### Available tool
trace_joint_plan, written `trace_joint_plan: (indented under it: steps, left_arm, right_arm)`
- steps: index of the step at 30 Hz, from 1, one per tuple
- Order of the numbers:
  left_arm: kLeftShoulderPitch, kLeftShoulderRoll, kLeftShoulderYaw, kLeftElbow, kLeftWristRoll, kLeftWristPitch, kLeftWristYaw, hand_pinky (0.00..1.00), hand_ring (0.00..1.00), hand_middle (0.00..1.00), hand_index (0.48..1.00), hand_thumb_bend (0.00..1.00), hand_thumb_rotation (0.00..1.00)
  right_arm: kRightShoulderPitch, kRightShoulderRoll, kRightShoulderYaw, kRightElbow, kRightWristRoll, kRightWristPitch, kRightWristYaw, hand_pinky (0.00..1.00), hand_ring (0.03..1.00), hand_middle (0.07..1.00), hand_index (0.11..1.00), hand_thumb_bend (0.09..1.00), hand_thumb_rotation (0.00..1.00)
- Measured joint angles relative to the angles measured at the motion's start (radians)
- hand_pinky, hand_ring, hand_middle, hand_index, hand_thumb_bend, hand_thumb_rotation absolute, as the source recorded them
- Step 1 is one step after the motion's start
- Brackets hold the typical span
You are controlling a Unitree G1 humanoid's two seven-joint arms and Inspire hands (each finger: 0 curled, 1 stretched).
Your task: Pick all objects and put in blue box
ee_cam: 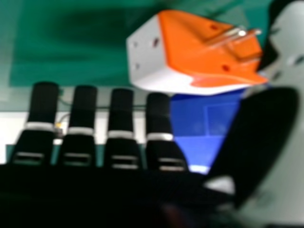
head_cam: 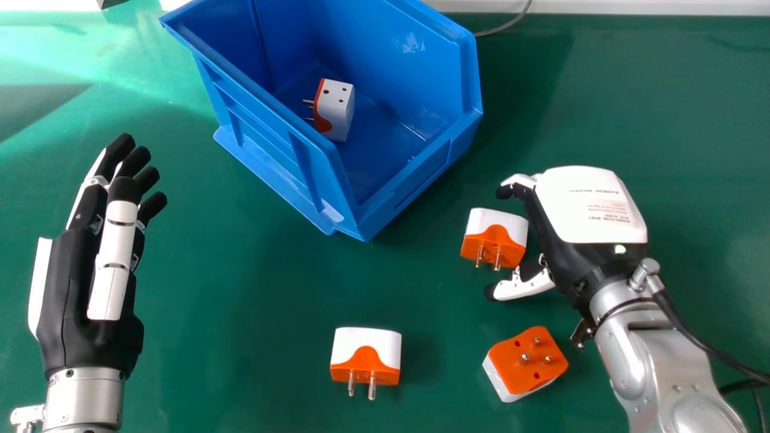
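The right hand (head_cam: 586, 207) is placed low around the white and orange block-shaped plug adapter (head_cam: 494, 234), with its thumb (head_cam: 523, 285) on the robot's side and its fingers reaching past the far side, probably so that closing would catch the body across. In the right hand view its fingers are extended and the thumb stands apart from them; I see no firm pinch, and whether something touches lightly I cannot tell. This adapter lies on the green table (head_cam: 252, 361), near the front corner of the open blue plastic box (head_cam: 373, 54), so the carry should be short. The box already holds one white and orange adapter with metal pins (head_cam: 337, 111). The left hand (head_cam: 63, 294), at the left of the head view, is extended and idle. The adapter beside the right hand points its metal prongs toward the robot, its white end away; its long axis seems to run left to right, slightly turned. The near middle adapter (head_cam: 366, 356) points similarly, while the near right one (head_cam: 528, 362) has its pins up.
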Motion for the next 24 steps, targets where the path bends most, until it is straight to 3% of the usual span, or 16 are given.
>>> trace_joint_plan:
  steps: [15, 24]
  left_arm:
    - [0.002, 0.0, 0.0, -0.005, 0.001, 0.0, 0.001, 0.89, 0.9, 0.9, 0.887, 0.49, 0.74]
    - [-0.002, 0.008, 0.001, 0.002, -0.001, -0.001, -0.013, 0.89, 0.91, 0.91, 0.908, 0.53, 0.74]
  right_arm:
    - [-0.112, -0.002, 0.016, 0.122, 0.03, 0.022, 0.038, 0.69, 0.76, 0.783, 0.747, 0.762, 0.25]
    - [-0.153, 0.004, 0.035, 0.192, 0.04, 0.024, 0.032, 0.71, 0.771, 0.783, 0.734, 0.751, 0.23]
